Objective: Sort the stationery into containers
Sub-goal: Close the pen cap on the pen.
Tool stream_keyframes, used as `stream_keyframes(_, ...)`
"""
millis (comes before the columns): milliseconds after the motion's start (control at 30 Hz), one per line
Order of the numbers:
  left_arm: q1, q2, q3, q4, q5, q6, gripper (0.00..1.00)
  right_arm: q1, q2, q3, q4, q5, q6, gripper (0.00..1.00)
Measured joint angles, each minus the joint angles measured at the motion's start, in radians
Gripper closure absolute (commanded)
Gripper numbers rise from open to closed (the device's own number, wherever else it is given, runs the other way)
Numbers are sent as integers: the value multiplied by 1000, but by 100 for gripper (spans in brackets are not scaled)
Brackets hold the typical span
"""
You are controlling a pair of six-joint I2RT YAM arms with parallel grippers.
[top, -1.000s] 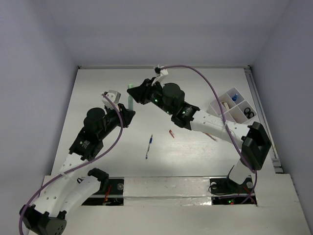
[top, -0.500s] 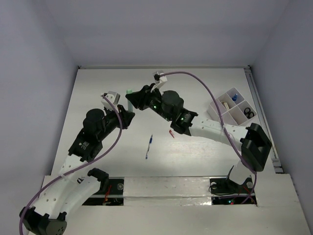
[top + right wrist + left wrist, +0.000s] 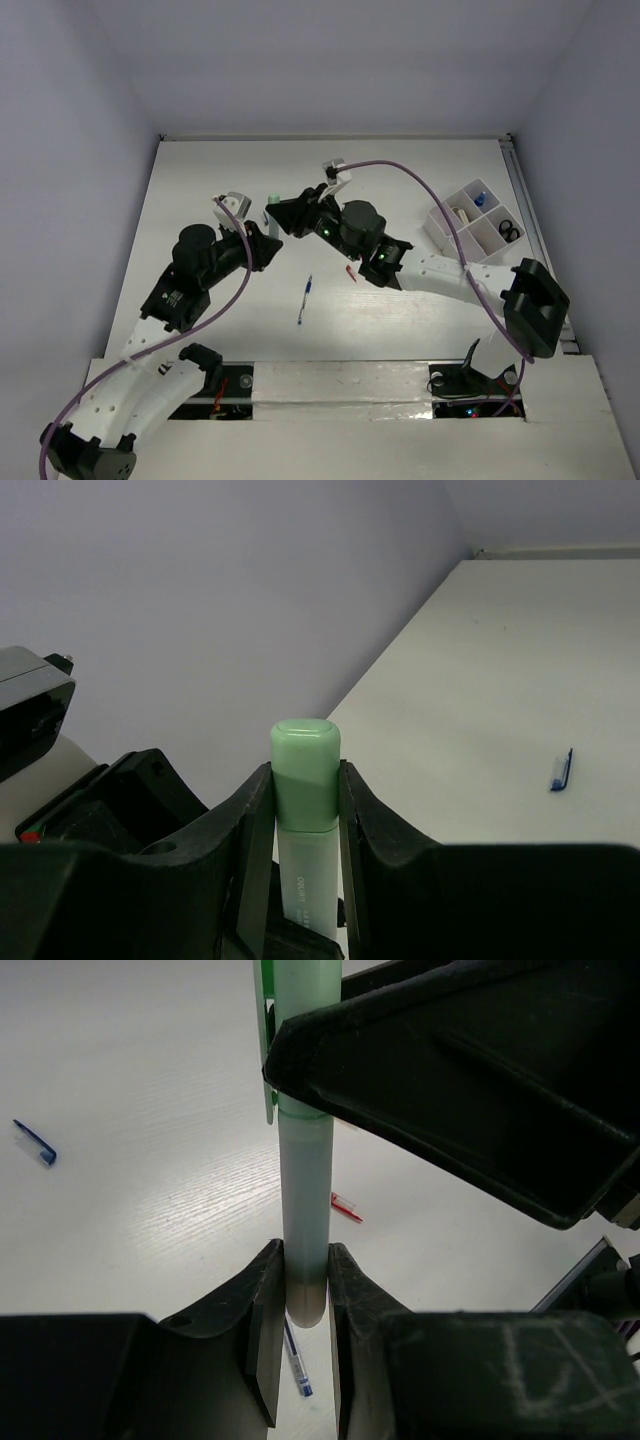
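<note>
A mint green marker (image 3: 305,1190) with a green cap (image 3: 305,765) is held between both grippers above the table's left middle. My left gripper (image 3: 305,1305) is shut on its rounded bottom end. My right gripper (image 3: 305,780) is shut on the cap end. In the top view the marker (image 3: 271,202) shows as a small green tip and a pale body between the left gripper (image 3: 262,240) and the right gripper (image 3: 283,213). A blue-white pen (image 3: 304,298) and a tiny red bit (image 3: 350,273) lie on the table. The white organiser tray (image 3: 440,222) stands at the right.
Black scissors (image 3: 509,231), a blue item (image 3: 481,198) and a tan item (image 3: 461,213) sit in the tray's compartments. A small blue piece (image 3: 35,1143) lies apart on the table, also seen as the blue piece (image 3: 561,770). The right arm stretches across the table's middle.
The right gripper has slid a little nearer and rightward with the marker; its arm has swung lower across the table. The left gripper followed slightly. Both grips stay the same.
</note>
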Motion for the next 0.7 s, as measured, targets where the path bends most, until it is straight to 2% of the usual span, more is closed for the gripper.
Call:
stream_keyframes(333,0,37,42,-39,41,-18,100,5,-28,-35,8,17,-5,100)
stream_keyframes(700,-20,110,142,-145,117,-24,100,6,-100,-197,156,55,103,100)
